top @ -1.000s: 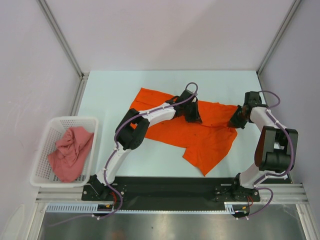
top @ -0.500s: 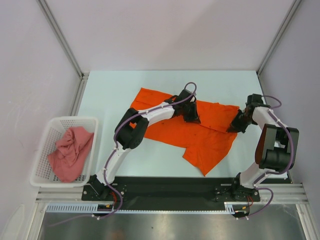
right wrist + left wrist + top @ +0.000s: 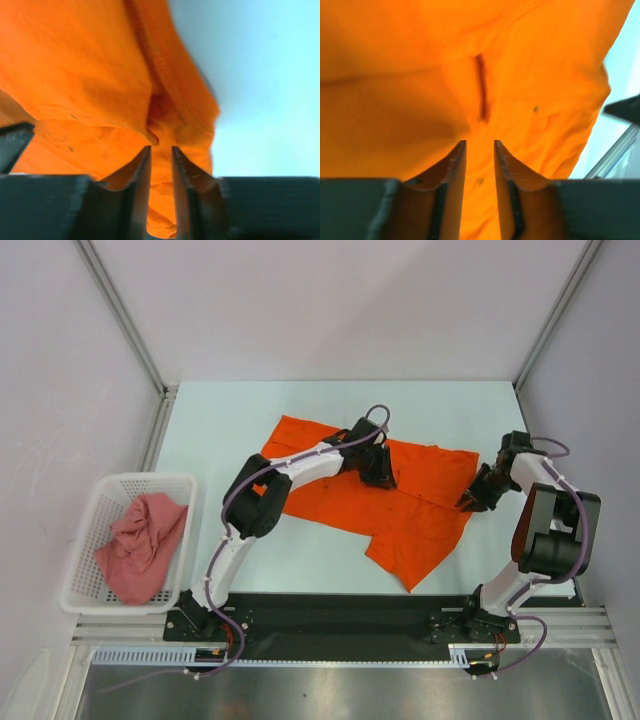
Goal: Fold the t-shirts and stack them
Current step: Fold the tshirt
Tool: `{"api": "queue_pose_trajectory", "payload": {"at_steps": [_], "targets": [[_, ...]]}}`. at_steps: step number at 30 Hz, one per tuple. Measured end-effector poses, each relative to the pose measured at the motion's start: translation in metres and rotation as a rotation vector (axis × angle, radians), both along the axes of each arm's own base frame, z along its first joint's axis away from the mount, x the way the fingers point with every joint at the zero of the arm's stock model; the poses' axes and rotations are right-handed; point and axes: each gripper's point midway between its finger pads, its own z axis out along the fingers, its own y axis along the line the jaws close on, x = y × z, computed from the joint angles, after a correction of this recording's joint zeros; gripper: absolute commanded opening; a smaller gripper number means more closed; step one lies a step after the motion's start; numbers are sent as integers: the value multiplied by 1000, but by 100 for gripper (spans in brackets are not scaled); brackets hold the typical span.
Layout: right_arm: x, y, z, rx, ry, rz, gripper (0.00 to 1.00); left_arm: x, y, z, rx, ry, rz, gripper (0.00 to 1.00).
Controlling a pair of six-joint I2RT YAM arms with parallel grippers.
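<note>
The bright orange t-shirt (image 3: 400, 515) lies spread and rumpled across the middle of the pale table. My left gripper (image 3: 378, 468) sits on its upper middle, jaws nearly together with no cloth between them (image 3: 480, 142). My right gripper (image 3: 472, 500) is at the shirt's right edge, jaws slightly open and empty. The orange cloth fills the left wrist view (image 3: 395, 100) and most of the right wrist view (image 3: 75, 65). The salmon-pink t-shirt (image 3: 140, 540) lies crumpled in the white basket at the left.
The white lattice basket (image 3: 150, 478) stands off the table's left edge. Bare pale table (image 3: 230, 415) lies behind and left of the shirt, and also shows in the right wrist view (image 3: 265, 75). Enclosure walls and metal posts close in the back and sides.
My right gripper has moved toward me and slightly right along the shirt's right edge. My left gripper has shifted a little left and back. The shirt's right part looks more stretched.
</note>
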Motion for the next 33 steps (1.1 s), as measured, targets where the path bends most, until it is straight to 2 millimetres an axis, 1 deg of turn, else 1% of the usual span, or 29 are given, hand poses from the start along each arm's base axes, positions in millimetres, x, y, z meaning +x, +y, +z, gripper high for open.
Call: {"api": "queue_pose_trajectory", "payload": {"at_steps": [1,2,3,4,6,7,8,10,11,13,15,16,19,22,25,29,32,33], "targets": [[0,-4,2,-15,-5,-11,38,-1,7,2,13,-6,-5,36],[1,-8,5,-31,-17,-24,41,-3,14,5,24,-17,-9,40],[3,-12,9,-45,-32,-34,45,-4,23,10,35,-26,-11,42],[7,-16,14,-60,-52,-47,55,-4,33,16,44,-38,-10,43],[23,-26,25,-92,-105,-73,60,2,52,31,51,-71,1,46],[35,-31,30,-109,-137,-82,66,8,62,41,49,-93,13,47],[45,-35,36,-121,-160,-88,67,17,74,52,43,-117,30,47],[77,-48,49,-156,-234,-94,71,39,98,71,30,-163,74,47],[92,-54,53,-173,-262,-97,72,52,110,77,24,-184,101,47],[120,-65,58,-197,-309,-92,72,75,136,83,22,-201,158,47],[140,-71,57,-208,-336,-82,72,97,163,82,26,-203,221,47],[146,-73,53,-211,-341,-78,73,108,175,80,29,-201,250,47],[153,-75,38,-205,-322,-59,73,144,208,74,20,-195,340,47],[154,-74,19,-194,-287,-40,73,169,225,66,-11,-176,404,47],[152,-74,6,-183,-262,-27,73,186,235,53,-58,-139,460,47],[158,-73,0,-160,-262,-16,72,200,244,28,-102,-72,521,47],[162,-72,-3,-142,-265,-13,66,203,253,10,-114,-18,560,47],[162,-71,-4,-136,-264,-14,62,204,256,5,-117,-1,574,47]]}}
